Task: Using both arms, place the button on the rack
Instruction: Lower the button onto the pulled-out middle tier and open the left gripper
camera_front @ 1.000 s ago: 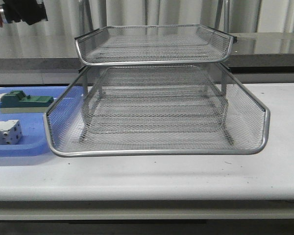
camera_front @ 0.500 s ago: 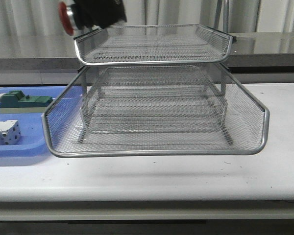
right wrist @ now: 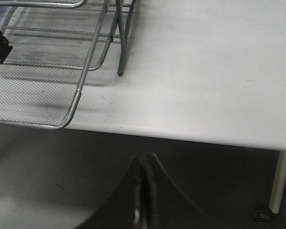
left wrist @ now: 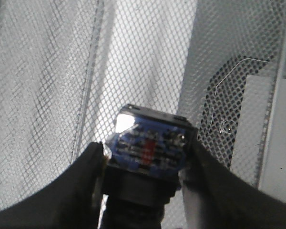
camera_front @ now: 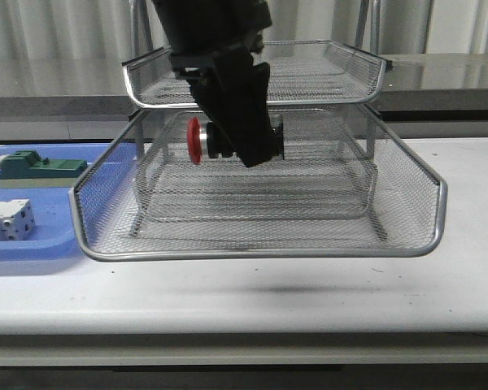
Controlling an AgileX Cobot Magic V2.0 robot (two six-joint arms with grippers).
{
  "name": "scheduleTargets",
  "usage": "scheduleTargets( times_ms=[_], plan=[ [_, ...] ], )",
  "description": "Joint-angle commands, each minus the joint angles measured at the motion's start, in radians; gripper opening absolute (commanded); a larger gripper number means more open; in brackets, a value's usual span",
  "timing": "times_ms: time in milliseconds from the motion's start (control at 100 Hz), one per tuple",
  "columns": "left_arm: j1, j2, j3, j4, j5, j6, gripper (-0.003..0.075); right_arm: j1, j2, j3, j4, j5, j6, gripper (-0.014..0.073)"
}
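My left gripper (camera_front: 242, 138) is shut on the button (camera_front: 205, 140), whose red cap points left. It hangs in front of the silver wire-mesh rack (camera_front: 260, 244), above the pulled-out middle tray and below the top tray. In the left wrist view the button's blue-black block (left wrist: 150, 143) sits clamped between my two dark fingers (left wrist: 86, 181), with the rack's mesh (left wrist: 47, 95) beneath. My right gripper (right wrist: 144, 167) is shut and empty, raised in front of the table's edge, to the right of the rack's corner (right wrist: 71, 114). It does not show in the front view.
A flat blue tray (camera_front: 41, 244) lies at the left of the white table (camera_front: 309, 292), holding a green block part (camera_front: 41, 166) and a white terminal block (camera_front: 8, 219). A rack leg (right wrist: 120, 57) stands on the table.
My left gripper has carried the button from the upper left, down and to the right, to in front of the rack between the top and middle trays.
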Motion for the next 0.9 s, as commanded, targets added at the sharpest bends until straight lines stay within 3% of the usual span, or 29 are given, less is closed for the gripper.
scheduleTargets(
  times_ms=[0,120,240,340,660,890],
  plan=[
    [-0.007,-0.041,-0.027,-0.012,-0.054,-0.010,0.0009,-0.006,0.010,-0.030,0.002,-0.059,-0.002,-0.0069],
    [-0.007,-0.031,-0.027,-0.012,-0.063,-0.010,0.0131,-0.006,0.010,-0.030,0.002,-0.059,-0.002,-0.0069],
    [-0.007,-0.028,-0.027,-0.010,-0.091,-0.010,0.0342,-0.006,0.010,-0.030,0.002,-0.059,-0.002,-0.0069],
    [-0.007,-0.028,-0.027,-0.010,-0.121,-0.010,0.0454,-0.006,0.010,-0.030,0.002,-0.059,-0.002,-0.0069],
    [-0.007,-0.028,-0.030,-0.009,-0.130,-0.013,0.0470,-0.006,0.010,-0.030,0.002,-0.059,-0.002,-0.0069],
    [0.000,-0.040,-0.116,-0.004,0.008,-0.116,0.0469,-0.006,0.010,-0.030,0.002,-0.059,-0.002,-0.0069]
  ],
)
